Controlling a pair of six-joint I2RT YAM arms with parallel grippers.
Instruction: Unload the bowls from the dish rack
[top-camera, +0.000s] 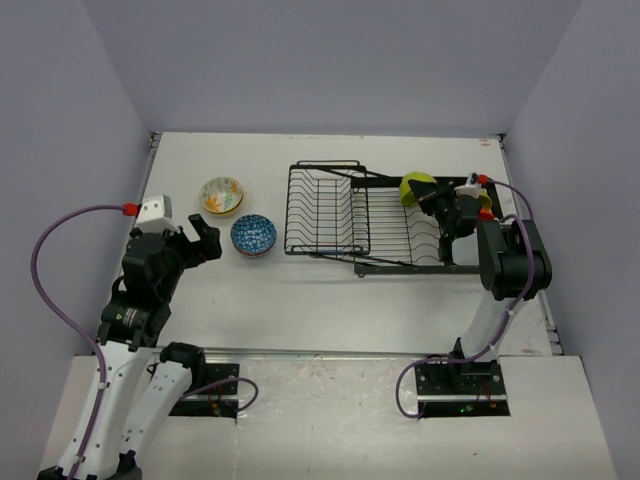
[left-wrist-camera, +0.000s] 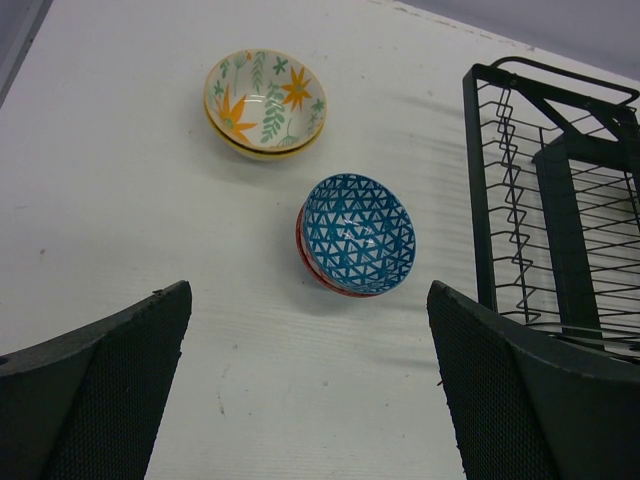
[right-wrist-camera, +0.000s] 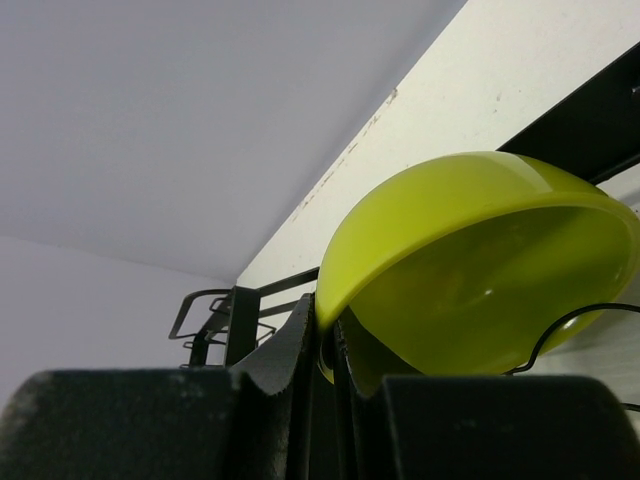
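Observation:
The black wire dish rack (top-camera: 330, 210) stands mid-table; its left end shows in the left wrist view (left-wrist-camera: 560, 200). My right gripper (top-camera: 436, 200) is shut on the rim of the lime green bowl (top-camera: 416, 187), held tilted over the rack's right part; the bowl fills the right wrist view (right-wrist-camera: 480, 270), its rim pinched between my fingers (right-wrist-camera: 300, 345). A floral bowl (top-camera: 221, 195) and a blue-patterned bowl (top-camera: 254, 234) sit on the table left of the rack, each stacked on another bowl (left-wrist-camera: 262, 98) (left-wrist-camera: 358, 233). My left gripper (top-camera: 203, 240) is open and empty, near the blue bowl.
The table's white walls close in on the left, back and right. An orange thing (top-camera: 486, 208) shows behind the right gripper at the rack's right end. The right arm's body (top-camera: 512, 262) stands just right of the rack.

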